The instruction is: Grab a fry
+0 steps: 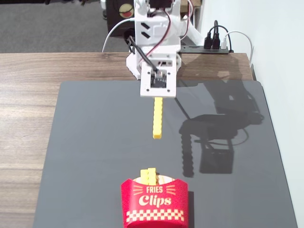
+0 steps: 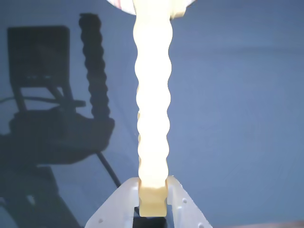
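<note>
In the fixed view my white gripper (image 1: 158,96) hangs over the back of the dark mat and is shut on one end of a yellow fry (image 1: 157,118). The fry sticks out toward the front, held clear above the mat. In the wrist view the fry (image 2: 152,104) runs up the middle of the picture, its lower end pinched between the two white fingers of my gripper (image 2: 153,192). The red "FRIES Clips" carton (image 1: 155,203) stands at the mat's front edge with a few more yellow fries (image 1: 149,176) poking out of its top.
The dark mat (image 1: 95,142) lies on a wooden table (image 1: 28,95). A power strip with plugs and cables (image 1: 216,45) sits at the back right by the white wall. The arm's shadow falls on the mat to the right of the fry.
</note>
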Tool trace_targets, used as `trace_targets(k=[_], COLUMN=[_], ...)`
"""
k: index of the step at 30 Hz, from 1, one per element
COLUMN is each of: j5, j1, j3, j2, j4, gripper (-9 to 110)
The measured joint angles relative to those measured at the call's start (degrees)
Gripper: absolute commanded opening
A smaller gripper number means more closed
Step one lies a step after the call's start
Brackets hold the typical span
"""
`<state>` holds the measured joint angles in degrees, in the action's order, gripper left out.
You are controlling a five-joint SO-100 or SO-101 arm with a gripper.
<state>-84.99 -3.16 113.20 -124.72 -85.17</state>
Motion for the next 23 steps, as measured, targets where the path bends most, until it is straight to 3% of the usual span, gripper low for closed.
trace_targets(k=[23], j5=[-1.7], j1=[0.3], j3=[-4.8], j2=[3.1], j4=[-3.0], gripper=[1])
